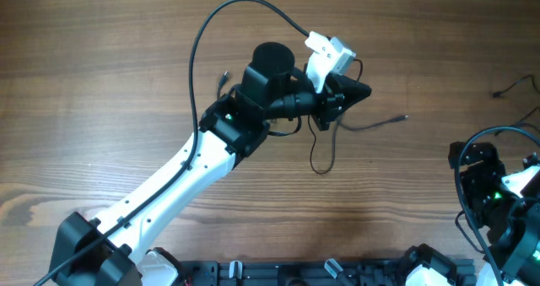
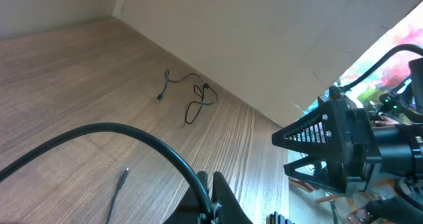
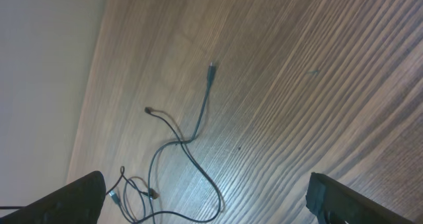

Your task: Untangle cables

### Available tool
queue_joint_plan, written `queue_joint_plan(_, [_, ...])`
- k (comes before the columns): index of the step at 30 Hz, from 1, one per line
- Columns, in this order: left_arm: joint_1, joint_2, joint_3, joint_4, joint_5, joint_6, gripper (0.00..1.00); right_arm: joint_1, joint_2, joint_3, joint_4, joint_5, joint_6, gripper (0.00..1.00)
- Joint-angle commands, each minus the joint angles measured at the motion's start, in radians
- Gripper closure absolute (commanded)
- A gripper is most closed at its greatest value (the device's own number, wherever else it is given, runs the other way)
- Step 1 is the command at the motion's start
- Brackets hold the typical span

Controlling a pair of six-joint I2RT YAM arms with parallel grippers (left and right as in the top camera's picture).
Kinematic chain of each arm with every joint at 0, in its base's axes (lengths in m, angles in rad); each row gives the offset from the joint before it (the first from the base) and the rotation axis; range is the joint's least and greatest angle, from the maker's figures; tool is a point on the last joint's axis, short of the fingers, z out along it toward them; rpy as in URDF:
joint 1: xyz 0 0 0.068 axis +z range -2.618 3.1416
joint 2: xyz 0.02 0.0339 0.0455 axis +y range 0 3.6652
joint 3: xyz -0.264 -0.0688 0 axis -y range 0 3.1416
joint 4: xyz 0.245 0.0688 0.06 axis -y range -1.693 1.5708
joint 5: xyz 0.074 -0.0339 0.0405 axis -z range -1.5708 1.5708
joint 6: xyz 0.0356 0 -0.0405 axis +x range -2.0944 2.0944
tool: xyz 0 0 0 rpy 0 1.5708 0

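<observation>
We see the left gripper (image 1: 358,92) over the middle of the counter (image 1: 101,83), its fingers together on a thin black cable (image 1: 321,155) that loops just below it, one tip lying on the wood to its right. The right gripper (image 3: 211,201) stands spread apart above another tangled cable (image 3: 188,141) near the counter's edge.

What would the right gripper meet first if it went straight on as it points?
Probably the thin cables on the table, centred ahead of the right gripper; depth unclear.
</observation>
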Motion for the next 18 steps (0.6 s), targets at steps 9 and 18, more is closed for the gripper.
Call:
queue_joint_plan(9, [0.015, -0.024, 0.002, 0.007, 0.068, -0.006, 0.96, 0.004, 0.000, -0.004, 0.000, 0.014, -0.021, 0.00])
queue_joint_plan(18, [0.033, -0.024, 0.002, 0.027, 0.227, -0.006, 0.96, 0.004, 0.000, -0.004, 0.044, 0.013, -0.321, 0.00])
